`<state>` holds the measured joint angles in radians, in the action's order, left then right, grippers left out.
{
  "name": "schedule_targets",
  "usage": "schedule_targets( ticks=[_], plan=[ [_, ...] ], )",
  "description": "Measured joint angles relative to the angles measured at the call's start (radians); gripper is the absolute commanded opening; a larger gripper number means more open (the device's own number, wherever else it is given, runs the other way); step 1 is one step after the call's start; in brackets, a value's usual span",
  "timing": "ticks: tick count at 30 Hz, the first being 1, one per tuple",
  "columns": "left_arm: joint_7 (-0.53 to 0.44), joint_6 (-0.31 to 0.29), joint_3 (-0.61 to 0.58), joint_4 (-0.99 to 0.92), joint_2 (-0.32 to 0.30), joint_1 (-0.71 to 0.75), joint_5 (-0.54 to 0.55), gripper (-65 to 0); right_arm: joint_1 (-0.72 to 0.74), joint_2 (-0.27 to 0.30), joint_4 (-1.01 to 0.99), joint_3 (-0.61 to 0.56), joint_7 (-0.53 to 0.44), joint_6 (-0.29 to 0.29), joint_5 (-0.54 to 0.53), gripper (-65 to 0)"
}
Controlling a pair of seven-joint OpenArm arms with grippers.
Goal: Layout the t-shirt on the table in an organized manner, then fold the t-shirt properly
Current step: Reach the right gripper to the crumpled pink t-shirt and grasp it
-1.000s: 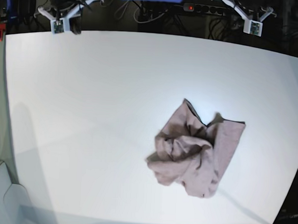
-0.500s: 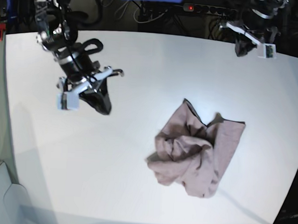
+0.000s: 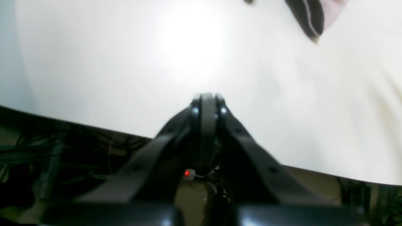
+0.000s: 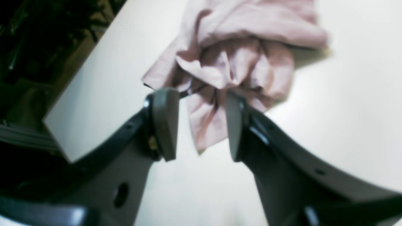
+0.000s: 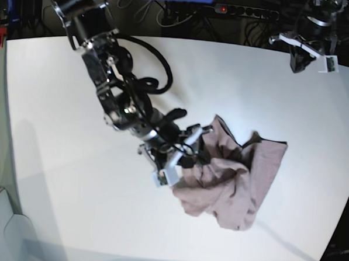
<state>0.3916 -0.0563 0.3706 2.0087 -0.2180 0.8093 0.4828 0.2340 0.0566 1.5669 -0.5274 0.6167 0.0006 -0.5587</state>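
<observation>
Two arms appear in the base view, both placed here relative to the t-shirt, which lies crumpled in a loose heap on the white table, toward the table's right edge. The right gripper reaches in at the shirt's left border, its fingers spread and poised over the bunched folds; whether they touch the cloth cannot be told from this angle. The left gripper hangs well apart from the shirt, above the table's far edge. Left wrist view: the left gripper has its fingers pressed together with nothing between them, above the edge of the table; only a dark-edged corner of the t-shirt enters at the top right, well apart from the fingertips. Right wrist view: the right gripper has its fingers standing apart, with a part of the t-shirt lying on the table seen in the gap between them; the view is blurred, and contact cannot be told. Most of the shirt lies beyond the fingertips, on the table near its edge.
</observation>
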Motion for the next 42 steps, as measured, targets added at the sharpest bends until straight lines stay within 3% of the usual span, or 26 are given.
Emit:
schedule_targets(
  ticks=[7, 12, 39, 42],
  plan=[
    [-0.002, 0.001, 0.000, 0.000, 0.002, 0.024, 0.002, -64.9, 0.153, -0.024, -0.319, -0.149, -0.170, 0.001, -0.004, -37.7],
    [0.002, 0.000, 0.001, 0.000, 0.002, 0.038, 0.004, -64.9, 0.195, -0.046, -0.461, -0.158, -0.269, 0.000, -0.002, -37.6],
    [0.001, 0.000, 0.001, 0.000, 0.002, 0.038, 0.005, -64.9, 0.215, -0.149, -0.629, -0.163, -0.274, 0.000, 0.000, -38.2],
    [0.001, 0.000, 0.001, 0.000, 0.002, 0.038, 0.005, -64.9, 0.226, -0.155, -0.629, -0.160, -0.270, 0.000, 0.000, -41.8]
  ],
)
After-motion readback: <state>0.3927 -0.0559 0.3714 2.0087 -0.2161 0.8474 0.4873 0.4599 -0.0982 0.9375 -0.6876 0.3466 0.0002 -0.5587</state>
